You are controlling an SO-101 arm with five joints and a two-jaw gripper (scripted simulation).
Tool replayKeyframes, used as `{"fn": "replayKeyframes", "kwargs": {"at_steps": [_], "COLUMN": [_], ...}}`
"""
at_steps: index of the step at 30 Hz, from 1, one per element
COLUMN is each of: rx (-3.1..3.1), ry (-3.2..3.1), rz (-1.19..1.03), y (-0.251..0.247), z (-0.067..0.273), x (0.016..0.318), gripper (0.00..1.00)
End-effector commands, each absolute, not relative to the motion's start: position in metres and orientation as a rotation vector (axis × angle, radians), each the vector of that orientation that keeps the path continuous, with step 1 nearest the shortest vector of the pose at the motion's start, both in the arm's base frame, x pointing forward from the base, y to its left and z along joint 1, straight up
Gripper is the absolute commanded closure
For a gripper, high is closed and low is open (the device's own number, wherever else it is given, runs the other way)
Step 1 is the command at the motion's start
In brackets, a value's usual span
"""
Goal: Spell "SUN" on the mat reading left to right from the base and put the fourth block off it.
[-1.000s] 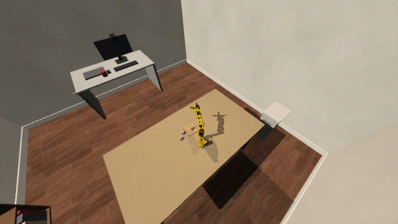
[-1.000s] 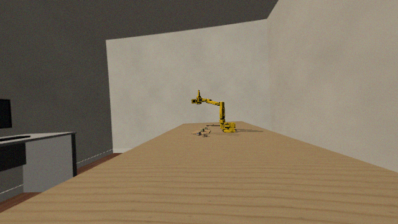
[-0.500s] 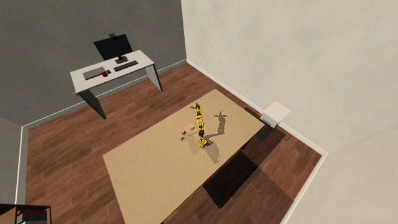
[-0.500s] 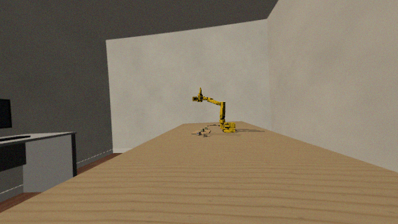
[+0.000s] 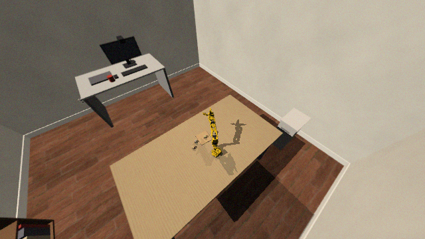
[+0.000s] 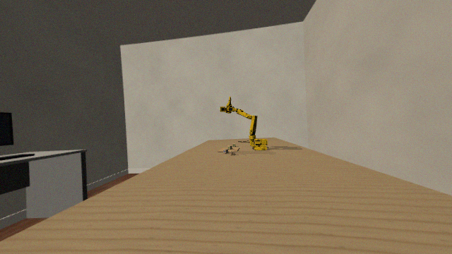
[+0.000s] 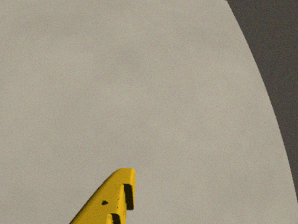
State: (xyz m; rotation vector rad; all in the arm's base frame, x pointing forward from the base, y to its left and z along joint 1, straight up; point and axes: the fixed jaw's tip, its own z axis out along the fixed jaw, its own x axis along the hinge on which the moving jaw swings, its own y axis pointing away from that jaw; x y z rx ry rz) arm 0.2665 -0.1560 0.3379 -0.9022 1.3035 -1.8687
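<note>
Top: shows fingers [image 5: 205, 113] [image 6: 229, 101] spread fully apart, gripping and touching nothing, high over a wooden worktop [image 5: 159, 179] [image 6: 226, 204]; below, includes one block on the mat [image 5: 202, 141] [image 6: 236, 149] and two near its left side, with letters too small to read. Also takes in a desk [image 5: 85, 88] [image 6: 56, 187] at far left.

Exterior: reveals four blocks [image 6: 226, 151], with one apparently off the mat.

Wrist: catches just one finger against pale wall [image 7: 110, 90].

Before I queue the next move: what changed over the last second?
Gripper rose a little and drew slightly back toward the base, open and empty; nothing visibly gripped or released. Mat and visible blocks: no visible shift.
</note>
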Motion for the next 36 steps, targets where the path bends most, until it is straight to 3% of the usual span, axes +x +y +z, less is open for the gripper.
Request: {"fn": "replayKeyframes", "kwargs": {"at_steps": [1,36], "rx": [-0.818,-0.676], "ry": [1.184,0.979], "rz": [-1.94,-2.045], "y": [-0.145,-0.115], "z": [0.371,0.42], "x": [0.247,0.196], "gripper": [0.0,0.0]}}
